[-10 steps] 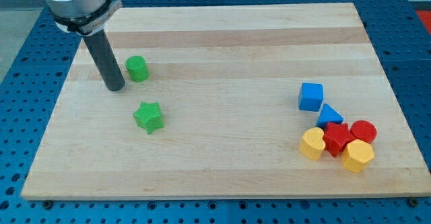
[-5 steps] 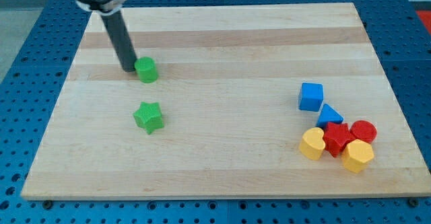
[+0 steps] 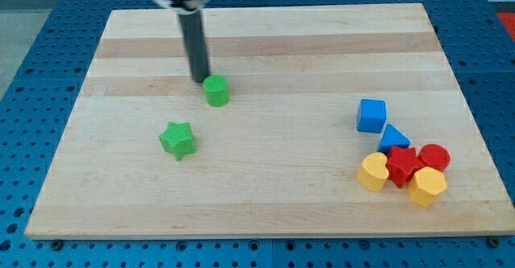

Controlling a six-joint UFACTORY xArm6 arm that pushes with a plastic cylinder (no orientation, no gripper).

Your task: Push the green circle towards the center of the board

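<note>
Blue pegboard floor all round, pale wood desk [image 3: 265, 195] on top, blocks scattered on it. No end effector jaws here, nothing released or clenched, only a dark rod ending in my tip [image 3: 200, 80].

Landmark: green circle [image 3: 216, 91]. Sits left of desk centre and a bit toward the view's top. My tip just beside it on its upper-left, touching or all but touching; cannot tell which from this angle. Green star [image 3: 177, 139] below-left of the circle, apart from it, off the push line. Well away to the circle's lower right, a tight cluster: blue cube [image 3: 371, 115], blue triangle [image 3: 393, 137], red star [image 3: 403, 166], red circle [image 3: 434, 157], yellow heart [image 3: 372, 171] and yellow hexagon [image 3: 427, 187], several of them touching.

Step in hand, by judgement: mid-push, contact made or about to be, circle part way to centre but not there yet. Centre lies to the circle's right and slightly below.

Next move calls for: continuing to drive from the upper-left side, heading right and a little down, keeping the rod behind the block's middle so the round block does not roll off sideways. Short travel left, so ease off near centre. Path ahead free of blocks; cluster far enough not to matter unless overshot badly.
</note>
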